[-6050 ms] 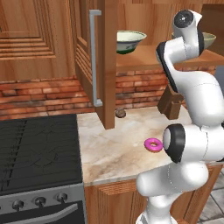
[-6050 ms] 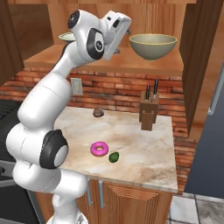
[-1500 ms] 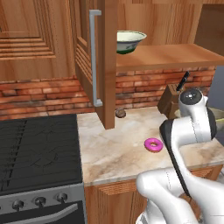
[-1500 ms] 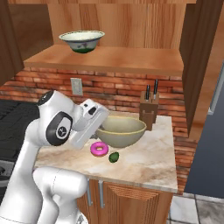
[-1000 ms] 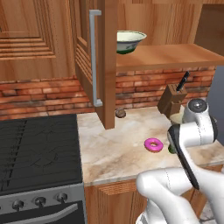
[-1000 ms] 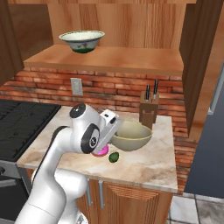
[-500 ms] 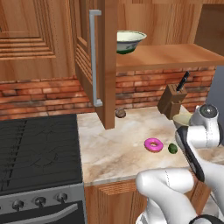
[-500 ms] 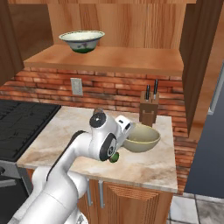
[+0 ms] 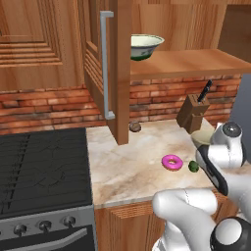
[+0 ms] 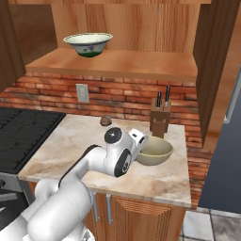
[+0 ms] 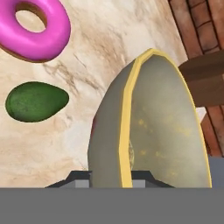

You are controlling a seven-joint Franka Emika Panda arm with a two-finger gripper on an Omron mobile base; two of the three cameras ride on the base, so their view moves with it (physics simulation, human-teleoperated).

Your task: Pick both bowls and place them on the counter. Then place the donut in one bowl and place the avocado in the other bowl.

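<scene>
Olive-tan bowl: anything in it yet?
Empty. The olive-tan bowl shows a bare inside; donut and avocado lie on the counter.

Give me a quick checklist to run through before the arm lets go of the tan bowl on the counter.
1. Tool gripping the olive-tan bowl's rim: ok, rim sits between the fingers in the hand view.
2. Bowl fully resting on the counter: cannot tell; it is low over the stone by the knife block.
3. Bowl clear of the donut and avocado: ok, both lie apart from it.
4. Bowl clear of the knife block: cannot tell, they look close.
5. Cream-white bowl on the counter: not ok, it is up on the shelf.
</scene>
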